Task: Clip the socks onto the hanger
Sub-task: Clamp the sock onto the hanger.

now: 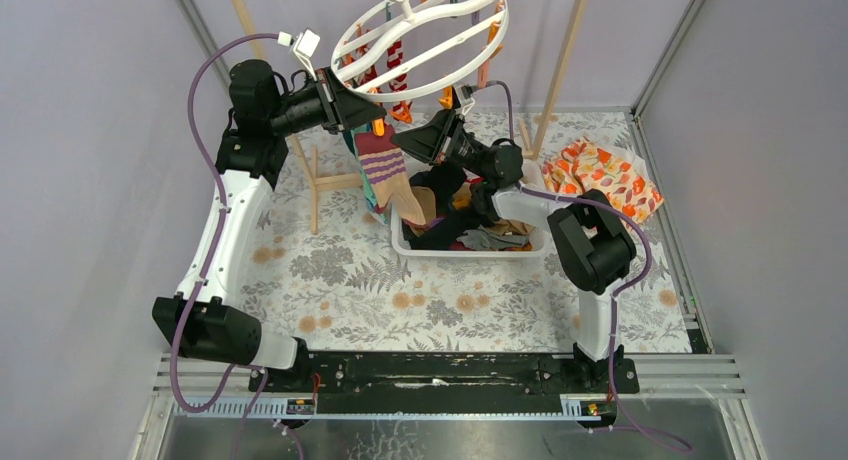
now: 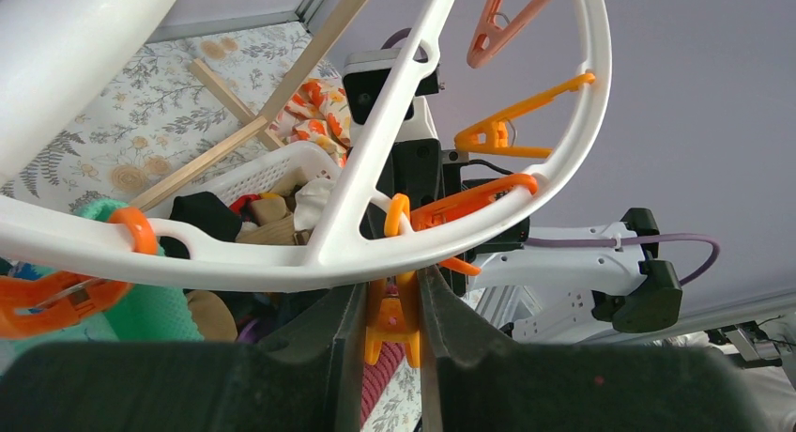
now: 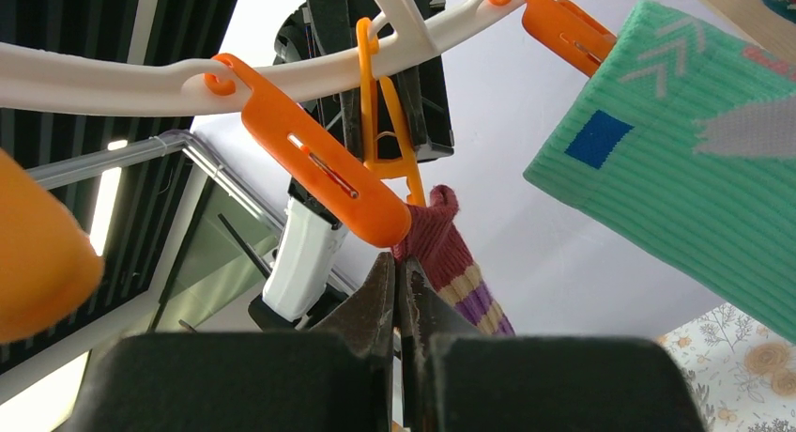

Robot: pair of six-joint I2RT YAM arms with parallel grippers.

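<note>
The white ring hanger (image 1: 430, 88) hangs at the back centre with orange clips. My left gripper (image 1: 372, 120) reaches up under its rim (image 2: 282, 263) and is shut on an orange clip (image 2: 394, 319), pinching its sides. A maroon striped sock (image 1: 385, 170) hangs below that clip. In the right wrist view its cuff (image 3: 449, 254) sits at the clip's lower end (image 3: 405, 174). My right gripper (image 3: 402, 268) is shut at the sock's edge, just under the clip (image 1: 400, 140). A teal sock (image 3: 676, 169) hangs clipped beside it. More socks (image 1: 480, 238) lie in the basket.
The white basket (image 1: 470, 252) stands under the right arm. An orange-and-white patterned cloth (image 1: 600, 175) lies at the right rear. Wooden poles of the frame (image 1: 560, 70) (image 1: 315, 185) rise on both sides of the hanger. Other orange clips (image 3: 319, 174) hang close around both grippers.
</note>
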